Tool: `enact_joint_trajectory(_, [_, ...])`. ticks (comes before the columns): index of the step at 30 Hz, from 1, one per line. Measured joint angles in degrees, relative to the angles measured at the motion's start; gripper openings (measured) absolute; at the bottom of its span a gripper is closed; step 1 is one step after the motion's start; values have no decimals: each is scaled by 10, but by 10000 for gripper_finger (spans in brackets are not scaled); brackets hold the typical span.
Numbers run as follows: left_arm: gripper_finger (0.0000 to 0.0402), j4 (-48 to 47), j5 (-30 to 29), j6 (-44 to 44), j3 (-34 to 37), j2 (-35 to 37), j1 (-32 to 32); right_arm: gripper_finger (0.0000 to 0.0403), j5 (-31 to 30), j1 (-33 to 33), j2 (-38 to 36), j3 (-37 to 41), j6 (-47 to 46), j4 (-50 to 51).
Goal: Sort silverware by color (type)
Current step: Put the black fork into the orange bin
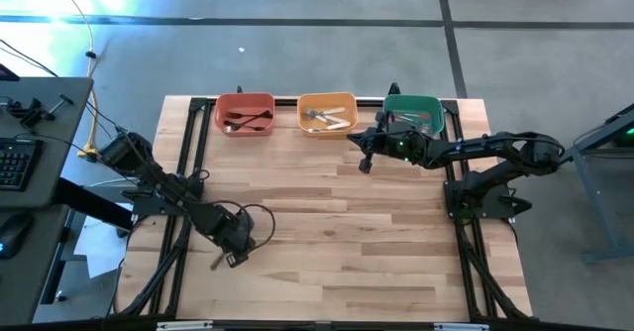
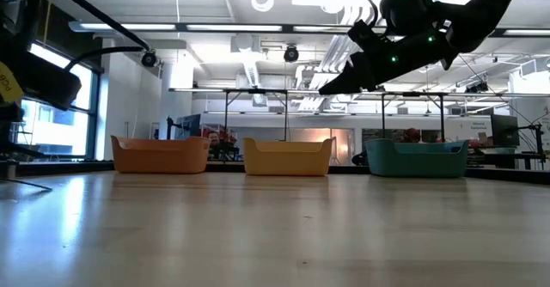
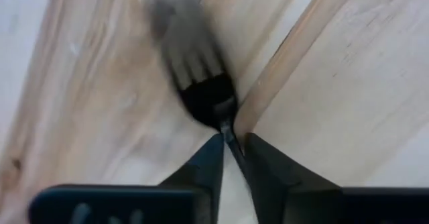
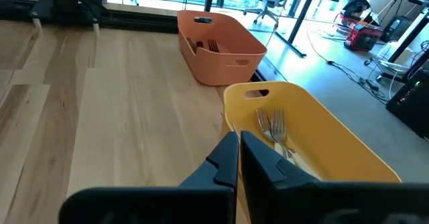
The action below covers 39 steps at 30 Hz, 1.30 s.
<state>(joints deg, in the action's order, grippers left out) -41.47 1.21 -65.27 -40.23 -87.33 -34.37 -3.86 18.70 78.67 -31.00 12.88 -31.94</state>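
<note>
My left gripper point(image 1: 235, 255) is over the near-left part of the table, closing on a black fork point(image 3: 201, 83) whose tines point away from the fingers. My right gripper point(image 1: 364, 165) hangs shut and empty above the table just in front of the yellow bin point(image 1: 302, 114), between it and the green bin point(image 1: 413, 101). Dark forks point(image 1: 248, 123) lie in the red bin point(image 1: 220, 114). Silver forks point(image 4: 271, 127) lie in the yellow bin. My right arm partly covers the green bin's inside. My left gripper is closing its two fingers on the black fork at the neck point(image 3: 228, 122), just behind the tined head. The head sticks out beyond the fingertips, in line with them. More of the handle shows in the gap between the fingers.
The three bins stand in a row along the table's far edge, red at left, yellow in the middle, green at right. Black frame rails run along the left and right table edges point(image 1: 188, 172). A desk with a keyboard point(image 1: 15, 163) stands left of the table.
</note>
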Motion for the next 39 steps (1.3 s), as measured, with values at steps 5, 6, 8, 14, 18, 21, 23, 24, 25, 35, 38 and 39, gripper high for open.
enact_joint_trajectory(5, [7, -12, -32, 47, 0, 3, 19, 0, 0, 0, 0, 0, 0, 0])
enact_joint_trajectory(6, [7, -16, -44, 56, 0, 6, 27, 0, 0, 0, 0, 0, 0, 0])
enact_joint_trajectory(8, [8, -27, -71, 74, 2, 15, 45, 0, 0, 0, 0, 0, 0, 0])
enact_joint_trajectory(14, [3, -79, -124, 139, 3, 82, 118, 0, 0, 0, 0, 0, 0, 1])
enact_joint_trajectory(18, [3, -117, -166, 197, 2, 155, 193, 0, 0, 0, 0, 0, 0, 2])
enact_joint_trajectory(21, [2, -136, -202, 271, -1, 206, 266, 0, 0, 0, 0, 0, 0, 5])
enact_joint_trajectory(23, [2, -141, -219, 334, -8, 233, 321, 0, 0, 0, 0, 0, 0, 5])
enact_joint_trajectory(24, [1, -141, -228, 369, -13, 241, 350, 0, 0, 0, 0, 0, 0, 5])
enact_joint_trajectory(25, [1, -142, -237, 404, -17, 247, 382, 0, 0, 0, 0, 0, 0, 5])
enact_joint_trajectory(35, [1, -22, -250, 758, -53, 227, 682, 0, 0, 0, 0, 0, -5, 6])
enact_joint_trajectory(38, [1, 45, -225, 862, -53, 201, 736, 0, 0, 0, 0, 0, -10, 6])
enact_joint_trajectory(39, [1, 62, -217, 893, -53, 192, 748, 0, 0, 0, 0, 0, -11, 6])
